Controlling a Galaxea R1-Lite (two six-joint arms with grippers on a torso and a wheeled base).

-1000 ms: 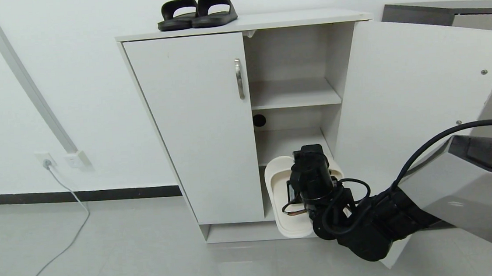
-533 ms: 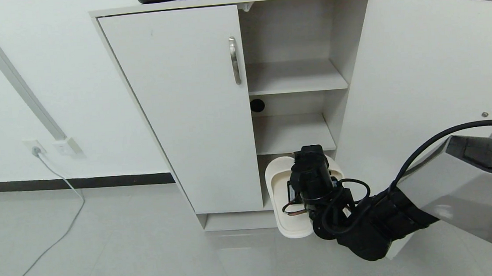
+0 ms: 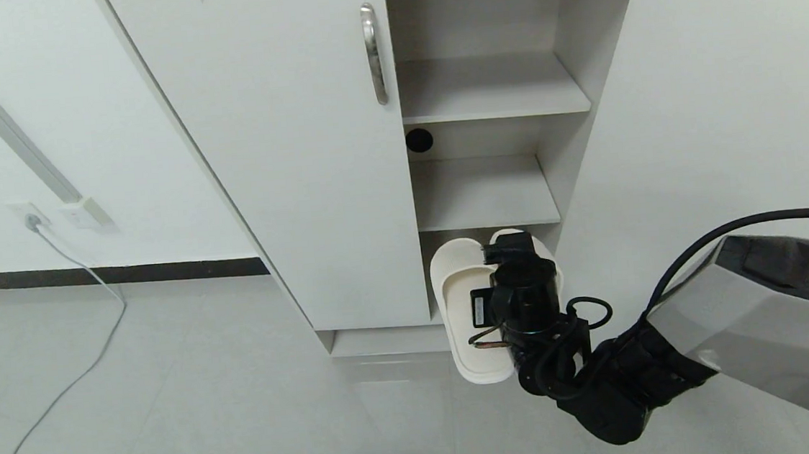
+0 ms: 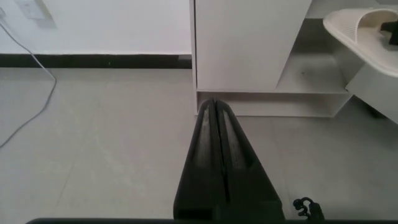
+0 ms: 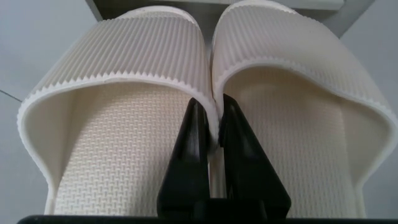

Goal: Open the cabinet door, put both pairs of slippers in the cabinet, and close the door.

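Readable text: none can be made out in any view.
Sticker point(image 3: 479, 308): a small pale tag on the side of the right end effector point(image 5: 212, 112); whatever is printed on it is too small to read.
White slippers point(image 5: 118, 143): ribbed straps and patterned footbeds, with no legible lettering on the parts that show.

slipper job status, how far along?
Done: the right door is open. In hand: the right gripper pinches the white pair by the inner edges, toes at the cabinet's bottom opening, heels outside. Left to do: seat this pair, stow the second pair, close the door. The left gripper is shut, holding nothing.
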